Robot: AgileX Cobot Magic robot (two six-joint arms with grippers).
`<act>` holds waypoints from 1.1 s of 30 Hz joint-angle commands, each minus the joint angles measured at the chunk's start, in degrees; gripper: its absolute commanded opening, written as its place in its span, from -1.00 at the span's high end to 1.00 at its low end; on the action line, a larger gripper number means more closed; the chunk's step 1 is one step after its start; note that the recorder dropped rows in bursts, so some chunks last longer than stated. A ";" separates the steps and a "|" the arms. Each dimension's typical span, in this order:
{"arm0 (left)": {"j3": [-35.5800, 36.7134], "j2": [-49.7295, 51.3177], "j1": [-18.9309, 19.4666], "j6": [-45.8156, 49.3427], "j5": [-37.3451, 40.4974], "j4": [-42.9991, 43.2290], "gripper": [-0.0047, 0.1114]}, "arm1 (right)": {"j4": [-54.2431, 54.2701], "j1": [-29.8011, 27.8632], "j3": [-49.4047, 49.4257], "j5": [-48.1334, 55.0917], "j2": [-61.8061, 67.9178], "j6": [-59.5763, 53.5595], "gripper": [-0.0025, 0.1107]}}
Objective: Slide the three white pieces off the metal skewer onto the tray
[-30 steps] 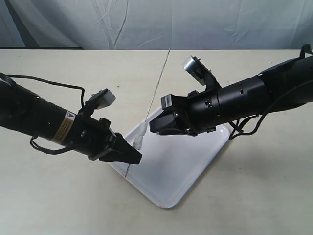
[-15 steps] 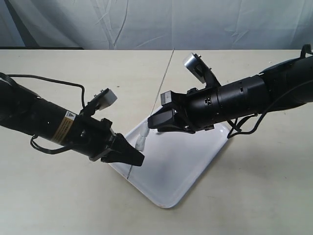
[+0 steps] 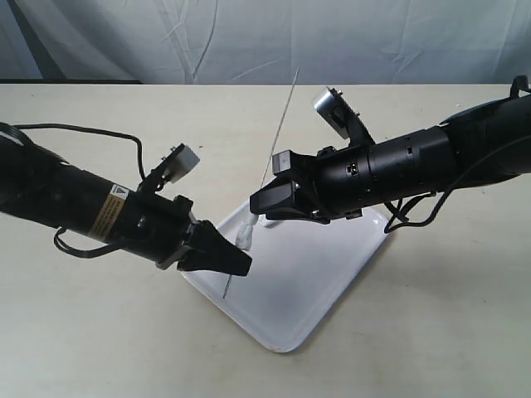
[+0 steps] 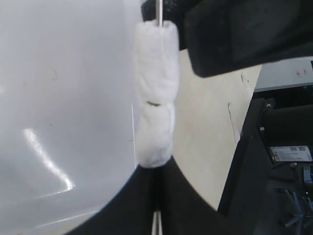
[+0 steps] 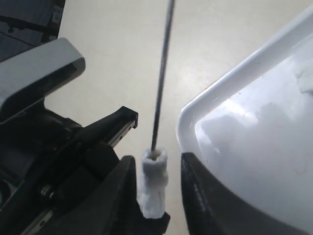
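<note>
The metal skewer (image 3: 278,133) leans steeply over the tray's (image 3: 332,307) near-left rim. My left gripper (image 3: 231,262) is shut on the skewer's lower part, and its short tail pokes out below. Two white pieces (image 3: 246,233) sit stacked on the skewer right above those fingers; in the left wrist view the white pieces (image 4: 155,93) rest against my left gripper (image 4: 159,169). My right gripper (image 3: 259,205) is open at the stack's top. In the right wrist view my right gripper (image 5: 157,159) straddles the white pieces (image 5: 153,188), with the skewer (image 5: 164,68) rising from them. A pale lump (image 5: 306,81) lies on the tray (image 5: 230,81); what it is I cannot tell.
Both black arms reach in low over the beige table (image 3: 99,332); the right arm covers the tray's far corner. The left wrist's camera housing (image 3: 181,159) stands up behind the left gripper. A grey backdrop hangs behind the table.
My left gripper has shifted a little to the right with the skewer, so the skewer's top has swung rightward. The right gripper has edged left and up, staying open round the pieces.
</note>
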 commanded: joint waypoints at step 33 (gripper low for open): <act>0.79 -0.01 -1.33 1.20 0.33 2.67 0.92 | 4.30 0.15 0.16 -7.16 -0.41 -1.88 0.75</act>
